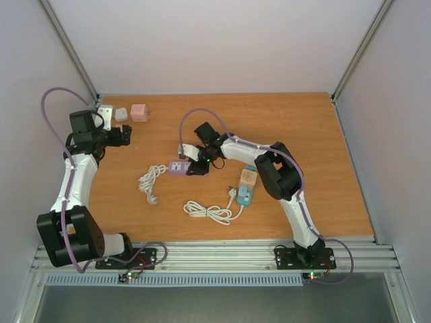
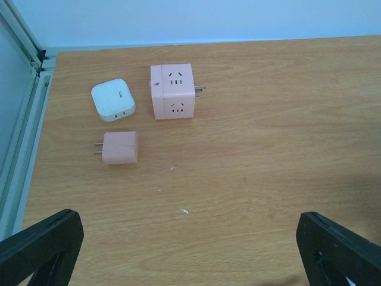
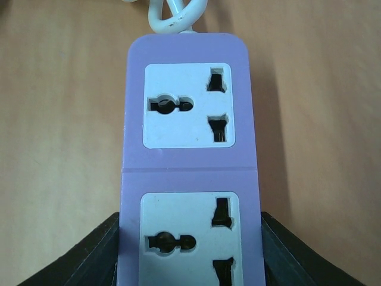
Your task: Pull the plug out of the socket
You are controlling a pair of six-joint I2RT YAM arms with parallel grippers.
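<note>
A purple power strip (image 3: 189,173) with two white sockets fills the right wrist view; both sockets are empty. My right gripper (image 3: 189,256) is shut on the strip's near end, one black finger against each long side. In the top view the strip (image 1: 176,167) lies mid-table with my right gripper (image 1: 196,163) on its right end. A teal power strip (image 1: 244,195) lies to the right with a pink cube plug (image 1: 248,177) seated on its far end. My left gripper (image 2: 190,250) is open and empty over bare wood, seen at the far left in the top view (image 1: 125,135).
A pink cube adapter (image 2: 171,91), a white adapter (image 2: 113,100) and a small pink charger (image 2: 119,147) lie at the far left corner. The purple strip's white cord (image 1: 149,182) coils to its left. Another white cord (image 1: 209,212) coils beside the teal strip.
</note>
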